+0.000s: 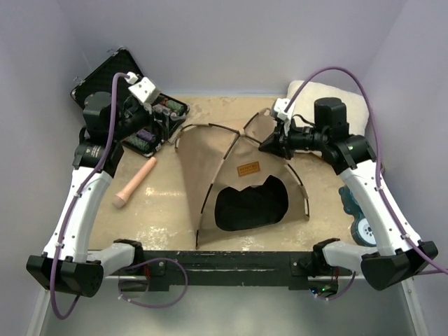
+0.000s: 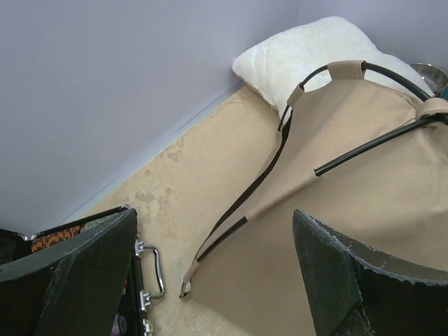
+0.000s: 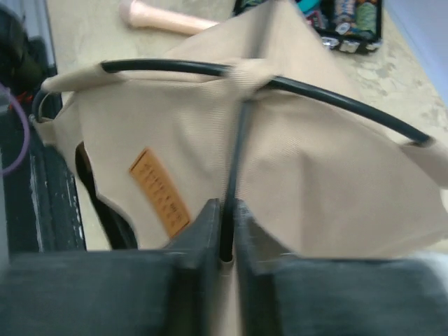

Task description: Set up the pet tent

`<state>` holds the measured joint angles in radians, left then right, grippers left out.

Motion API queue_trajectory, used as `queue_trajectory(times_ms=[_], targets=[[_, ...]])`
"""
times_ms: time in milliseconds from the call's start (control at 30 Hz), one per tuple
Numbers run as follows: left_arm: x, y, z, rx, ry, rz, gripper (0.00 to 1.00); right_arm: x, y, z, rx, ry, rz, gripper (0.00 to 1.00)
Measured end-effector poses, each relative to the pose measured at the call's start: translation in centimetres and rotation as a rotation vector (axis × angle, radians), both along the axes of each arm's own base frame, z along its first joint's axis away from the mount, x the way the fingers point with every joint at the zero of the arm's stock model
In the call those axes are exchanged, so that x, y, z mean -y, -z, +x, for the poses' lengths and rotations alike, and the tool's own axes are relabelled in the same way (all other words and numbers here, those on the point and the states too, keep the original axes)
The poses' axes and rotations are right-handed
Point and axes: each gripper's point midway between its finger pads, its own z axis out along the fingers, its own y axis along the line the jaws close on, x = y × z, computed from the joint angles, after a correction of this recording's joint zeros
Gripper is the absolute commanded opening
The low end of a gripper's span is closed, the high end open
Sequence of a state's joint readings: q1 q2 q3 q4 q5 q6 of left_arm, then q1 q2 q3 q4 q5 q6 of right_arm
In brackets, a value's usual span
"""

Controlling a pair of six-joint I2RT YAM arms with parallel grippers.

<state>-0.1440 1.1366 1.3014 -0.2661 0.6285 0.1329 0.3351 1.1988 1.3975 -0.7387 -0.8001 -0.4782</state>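
The tan pet tent (image 1: pixel 217 164) stands raised in the middle of the table, its dark arched doorway (image 1: pixel 250 203) facing the near edge. Two thin black poles cross at its top (image 1: pixel 238 134). A brown patch (image 1: pixel 248 168) sits above the doorway. No pompom shows. My right gripper (image 1: pixel 269 146) is at the tent's upper right side, shut on a black pole (image 3: pixel 234 161) just below the crossing (image 3: pixel 245 75). My left gripper (image 1: pixel 166 126) is open and empty, left of the tent's back corner (image 2: pixel 185 287); its fingers (image 2: pixel 91 273) are spread wide.
An open black case (image 1: pixel 112 77) with small items lies at the back left, its metal handle (image 2: pixel 155 269) close to the tent corner. A white fluffy cushion (image 1: pixel 308 94) is at the back right. A pinkish cylinder (image 1: pixel 134 183) lies left of the tent. A blue holder with metal bowls sits at right.
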Motion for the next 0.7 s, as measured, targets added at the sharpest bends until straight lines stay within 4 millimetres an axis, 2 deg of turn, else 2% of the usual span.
queue_trajectory(times_ms=[133,267,367,467,600,633,700], targets=[[-0.4,0.5,0.2,-0.025,-0.024,-0.008,0.97,0.1,-1.0,1.6,-0.038,0.124,0.053,0.00],[-0.7,0.5,0.5,-0.028,-0.040,-0.015,0.97,0.3,-3.0,2.9,-0.055,0.267,0.163,0.00],[-0.6,0.6,0.9,-0.032,-0.043,-0.021,0.97,1.3,-5.3,3.1,-0.043,0.395,0.273,0.00],[-0.6,0.9,1.3,-0.044,-0.044,-0.025,0.97,2.2,-8.8,3.8,-0.005,0.504,0.419,0.00],[-0.5,1.2,1.9,-0.053,-0.047,-0.025,0.98,2.4,-11.9,6.3,0.052,0.568,0.559,0.00],[-0.5,1.3,2.0,-0.052,-0.048,-0.025,0.98,2.1,-12.2,7.8,0.065,0.582,0.581,0.00],[-0.6,1.2,2.3,-0.046,-0.055,-0.026,0.98,1.8,-11.8,9.6,0.067,0.601,0.580,0.00]])
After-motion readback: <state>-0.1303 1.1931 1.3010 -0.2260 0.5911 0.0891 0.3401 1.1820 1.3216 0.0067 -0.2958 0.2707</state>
